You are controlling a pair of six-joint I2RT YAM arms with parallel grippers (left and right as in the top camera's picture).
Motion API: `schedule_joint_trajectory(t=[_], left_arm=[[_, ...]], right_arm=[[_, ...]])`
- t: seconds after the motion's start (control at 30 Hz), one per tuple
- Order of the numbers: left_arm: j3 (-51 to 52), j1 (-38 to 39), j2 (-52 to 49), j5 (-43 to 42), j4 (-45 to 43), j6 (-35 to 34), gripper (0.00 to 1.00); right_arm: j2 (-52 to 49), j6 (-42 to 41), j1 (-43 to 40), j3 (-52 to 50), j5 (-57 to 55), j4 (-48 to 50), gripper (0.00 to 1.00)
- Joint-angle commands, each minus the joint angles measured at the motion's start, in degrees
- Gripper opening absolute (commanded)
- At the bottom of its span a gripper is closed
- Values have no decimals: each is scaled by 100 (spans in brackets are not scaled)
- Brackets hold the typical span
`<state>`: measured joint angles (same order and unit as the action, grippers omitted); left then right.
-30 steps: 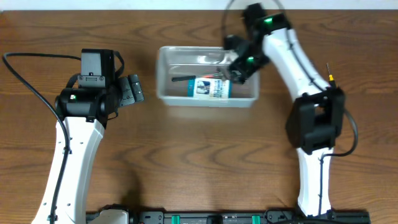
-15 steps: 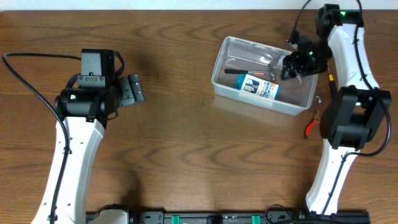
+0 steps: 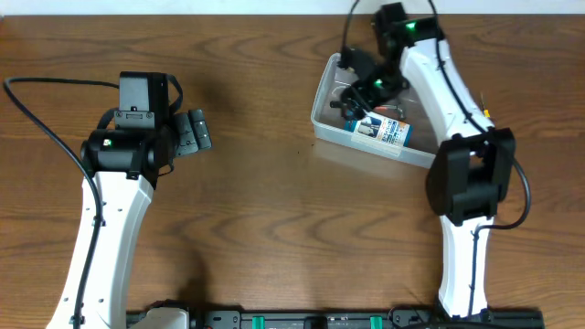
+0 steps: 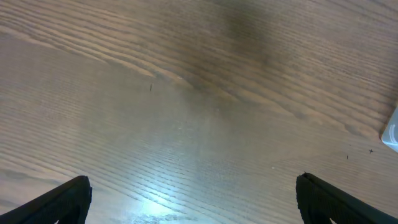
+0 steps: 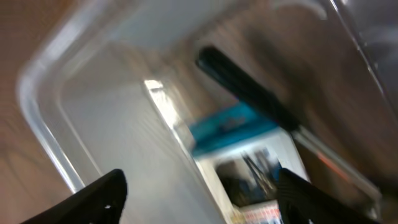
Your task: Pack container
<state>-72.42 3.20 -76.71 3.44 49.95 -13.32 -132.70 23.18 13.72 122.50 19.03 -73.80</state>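
From overhead, the clear container [image 3: 331, 117] sits on the table [image 3: 274, 228] just right of centre, turned at a slant. A blue-and-white box [image 3: 384, 133] lies inside it along the near wall. The right tool [image 3: 356, 90] is low over the container's far left end, among dark items too small to tell apart. The left tool [image 3: 196, 134] is well apart from the container, on the left side of the table, pointing toward it with its jaws spread.

In the left wrist view, the left tool [image 4: 193, 202] is wide open over bare wood, with a dark fingertip in each lower corner and nothing between them. A pale corner of the container [image 4: 392, 134] shows at the right edge.

The right wrist view is blurred. The right tool [image 5: 199, 199] looks down into the container [image 5: 37, 118]. Its jaws stand apart and nothing is clamped between them. Below it lie the box [image 5: 245, 140] and a long black-handled item [image 5: 249, 93], which lies slantwise above the box.
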Motion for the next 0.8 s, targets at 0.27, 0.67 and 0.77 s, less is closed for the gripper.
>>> schedule_joint_trajectory(t=[0.27, 0.67, 0.77], left_arm=[[-68, -28, -2, 90, 17, -28, 98], [-68, -28, -2, 90, 17, -28, 98], [-68, -28, -2, 87, 15, -28, 98]], right_arm=[[468, -1554, -365, 780, 345, 221, 4], [1368, -2520, -1742, 1342, -1941, -688, 1], [1320, -2712, -1987, 1309, -2129, -1082, 1]])
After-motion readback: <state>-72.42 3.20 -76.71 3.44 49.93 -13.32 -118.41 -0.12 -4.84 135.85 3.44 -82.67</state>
